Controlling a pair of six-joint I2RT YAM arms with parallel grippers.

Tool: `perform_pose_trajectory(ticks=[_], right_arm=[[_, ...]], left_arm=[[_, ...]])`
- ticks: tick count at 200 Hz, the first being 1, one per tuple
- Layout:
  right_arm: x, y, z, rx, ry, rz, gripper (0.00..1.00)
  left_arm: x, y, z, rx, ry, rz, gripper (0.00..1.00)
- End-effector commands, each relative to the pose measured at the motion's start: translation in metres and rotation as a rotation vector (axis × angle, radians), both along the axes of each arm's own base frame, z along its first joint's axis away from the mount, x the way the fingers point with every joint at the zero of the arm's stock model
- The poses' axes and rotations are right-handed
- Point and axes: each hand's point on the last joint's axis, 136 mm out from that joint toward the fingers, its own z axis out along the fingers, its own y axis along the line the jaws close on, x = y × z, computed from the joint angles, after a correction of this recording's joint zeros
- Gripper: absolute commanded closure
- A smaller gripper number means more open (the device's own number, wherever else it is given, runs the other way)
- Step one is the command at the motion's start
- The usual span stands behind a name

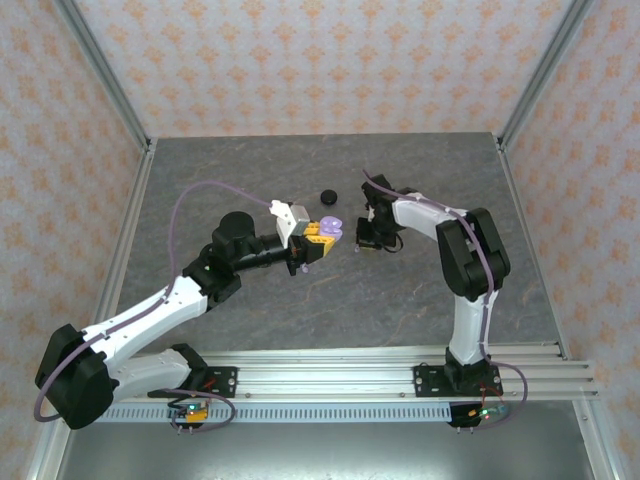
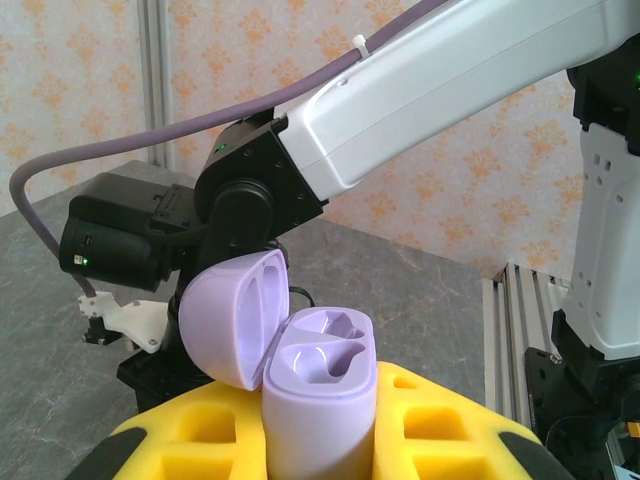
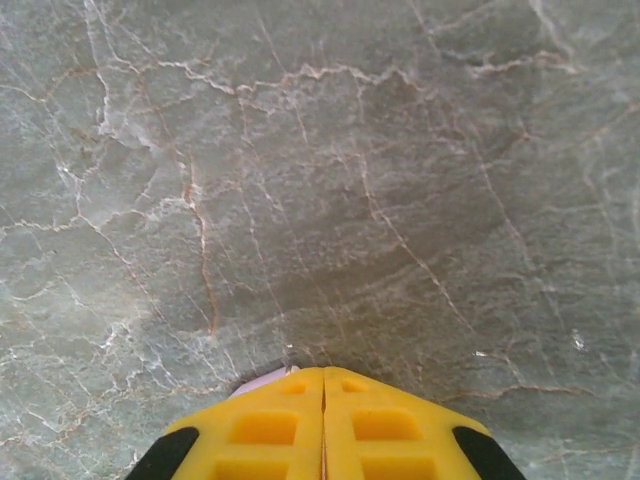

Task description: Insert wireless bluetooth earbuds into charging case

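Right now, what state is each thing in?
Pale lilac plastic charging case: upright, lid open, both sockets empty.
Left hand: shut on the case.
Right hand: shut; pale lilac sliver at its tip, grip unclear.
Small black round puck: lying loose on the grey table.

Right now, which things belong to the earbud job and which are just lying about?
Job: open lilac charging case in left gripper; lilac sliver, possibly an earbud, by right gripper.
Lying about: black puck.
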Motion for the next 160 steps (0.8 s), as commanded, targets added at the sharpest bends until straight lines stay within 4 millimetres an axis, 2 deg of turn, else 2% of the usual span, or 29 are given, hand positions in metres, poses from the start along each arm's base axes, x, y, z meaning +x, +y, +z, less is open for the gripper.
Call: perform_pose_trajectory(ticks=[1, 50, 106, 133, 160], right_arm=[[0.009, 0.010, 0.003, 0.004, -0.034, 0.021, 0.92], [0.010, 0.021, 0.003, 0.031, -0.027, 0.061, 0.91], [0.011, 0.020, 0.013, 0.029, -0.049, 0.094, 0.90], [0.015, 0.011, 0.024, -0.014, -0.091, 0.081, 0.90], [0.015, 0.017, 0.038, 0.025, -0.117, 0.108, 0.90]], left_arm=[[-0.002, 0.001, 0.005, -0.009, -0.024, 0.006, 0.85], [-0.002, 0.001, 0.005, -0.009, -0.018, 0.007, 0.85], [-0.001, 0.001, 0.004, -0.009, -0.013, 0.010, 0.85], [0.000, 0.001, 0.005, -0.008, -0.013, 0.010, 0.85], [0.000, 0.000, 0.005, -0.005, -0.012, 0.010, 0.85]])
